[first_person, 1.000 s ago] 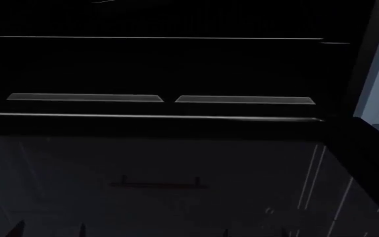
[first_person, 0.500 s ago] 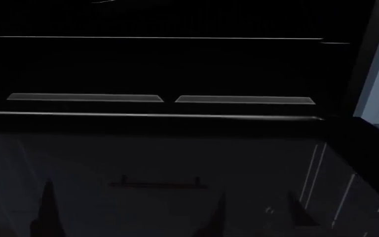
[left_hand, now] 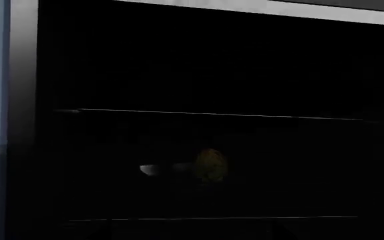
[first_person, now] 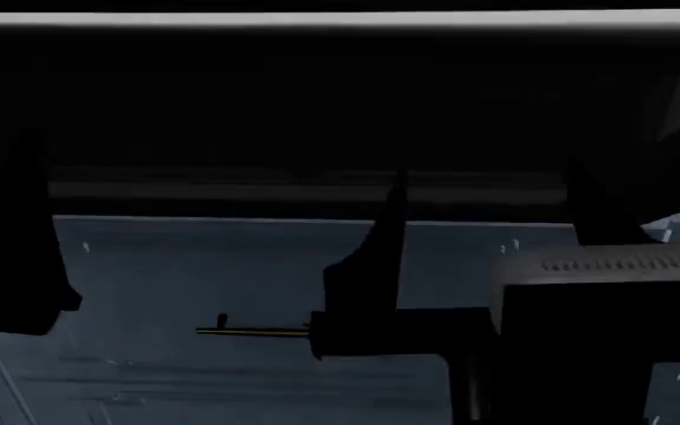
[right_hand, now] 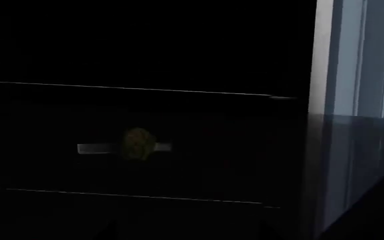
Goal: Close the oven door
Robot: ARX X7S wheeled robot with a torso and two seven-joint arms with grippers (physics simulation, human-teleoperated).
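You cannot read either set of jaws. In the head view the left gripper (first_person: pixel 19 230) is a black spike at 9 o'clock, and the right gripper (first_person: pixel 482 266) is two spikes right of centre above a black block. The gap may mean wide-open jaws, but you cannot tell, and neither is seen holding anything. The wrist views show no fingers clearly. Behind the silhouettes, a wide blue-grey drawer front fills the head view from the middle down to 6 o'clock. Its top edge is a pale line across the centre, and the dark, partly raised oven door lies toward 12 o'clock. Treat the door as heavy, stiff and hinged. Its glass is probably slick and breakable, so avoid pressing pointed tips on it. Take it at the free edge or the bar handle, which is not visible here. The short brass handle (first_person: pixel 251 331) near centre is probably a drawer pull, not the door's grip. Whether the tips touch the door, and how far it is tilted, cannot be told. Both wrist views are near-black, showing thin rack-like lines, a blue-grey cabinet side (right_hand: pixel 365 100) and an unidentifiable dull yellow round blob (left_hand: pixel 210 164).
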